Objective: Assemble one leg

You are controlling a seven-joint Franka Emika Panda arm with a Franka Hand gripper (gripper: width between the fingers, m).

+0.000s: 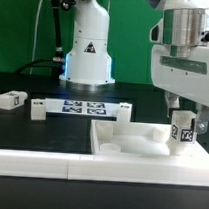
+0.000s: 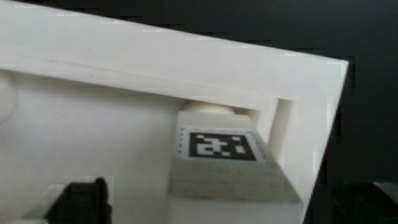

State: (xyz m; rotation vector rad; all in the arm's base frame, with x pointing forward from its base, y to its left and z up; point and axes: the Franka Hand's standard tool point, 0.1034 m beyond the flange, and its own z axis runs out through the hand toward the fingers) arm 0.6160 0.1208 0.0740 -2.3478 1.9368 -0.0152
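The leg, a small white block with black-and-white tags, stands upright at the corner of the large white panel on the exterior view's right. My gripper is right over it, fingers down on either side of its upper part. In the wrist view the leg reaches from between my fingers to the panel's corner. The gripper looks open. A gap shows between the left finger and the leg, and the other finger sits close to it.
Three more loose legs lie on the black table toward the back. The marker board lies between them, in front of the robot base. The panel has round sockets. A white rail runs along the front.
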